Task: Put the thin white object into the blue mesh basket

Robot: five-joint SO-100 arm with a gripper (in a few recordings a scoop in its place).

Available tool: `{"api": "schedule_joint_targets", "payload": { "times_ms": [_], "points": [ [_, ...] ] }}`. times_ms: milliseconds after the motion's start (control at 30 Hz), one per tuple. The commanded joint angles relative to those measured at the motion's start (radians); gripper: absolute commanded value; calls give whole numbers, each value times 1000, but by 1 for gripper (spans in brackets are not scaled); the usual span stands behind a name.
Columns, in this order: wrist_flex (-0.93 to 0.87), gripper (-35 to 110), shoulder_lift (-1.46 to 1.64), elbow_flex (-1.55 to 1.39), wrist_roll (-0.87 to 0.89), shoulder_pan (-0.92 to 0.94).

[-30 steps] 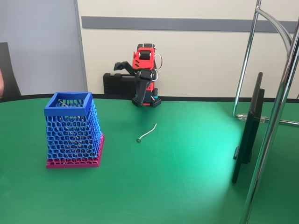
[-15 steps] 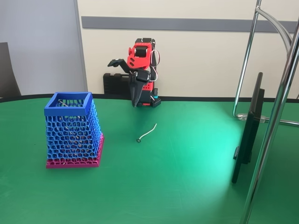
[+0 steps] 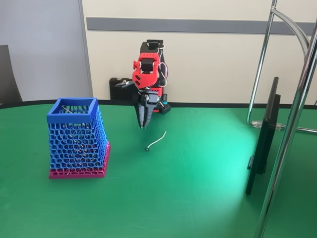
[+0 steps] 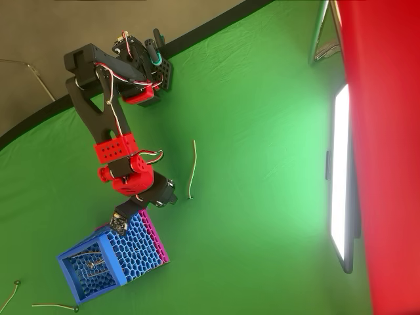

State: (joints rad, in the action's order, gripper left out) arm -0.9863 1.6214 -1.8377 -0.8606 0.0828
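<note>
The thin white object point(image 3: 156, 140) lies on the green table, slightly curved, with its dark round tip at the near end; from above the thin white object point(image 4: 191, 167) runs lengthwise beside the arm. The blue mesh basket point(image 3: 77, 141) stands upright at the left on its magenta base; the overhead view shows the basket point(image 4: 141, 244) just beyond the wrist. My gripper point(image 3: 137, 110) points down above the table, a little left of and behind the strip. Both black fingers hang down close together, only slightly open. The gripper point(image 4: 149, 203) holds nothing.
A dark monitor point(image 3: 262, 139) stands on edge at the right beside chrome stand tubes point(image 3: 292, 124). A black box point(image 3: 121, 91) sits behind the arm's base. Two more thin wires point(image 4: 56, 306) lie past the basket. Some thin pieces lie inside the basket.
The arm has swung forward and down from its folded pose by the base. The gripper tip now hangs low over the table near the strip. Strip and basket have not moved.
</note>
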Motion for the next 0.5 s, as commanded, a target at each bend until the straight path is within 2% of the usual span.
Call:
{"api": "schedule_joint_targets", "payload": {
  "times_ms": [0,467],
  "points": [
    [-14,13,-18,54,-51,-20],
    [-44,12,-212,132,-279,-61]
  ]
}}
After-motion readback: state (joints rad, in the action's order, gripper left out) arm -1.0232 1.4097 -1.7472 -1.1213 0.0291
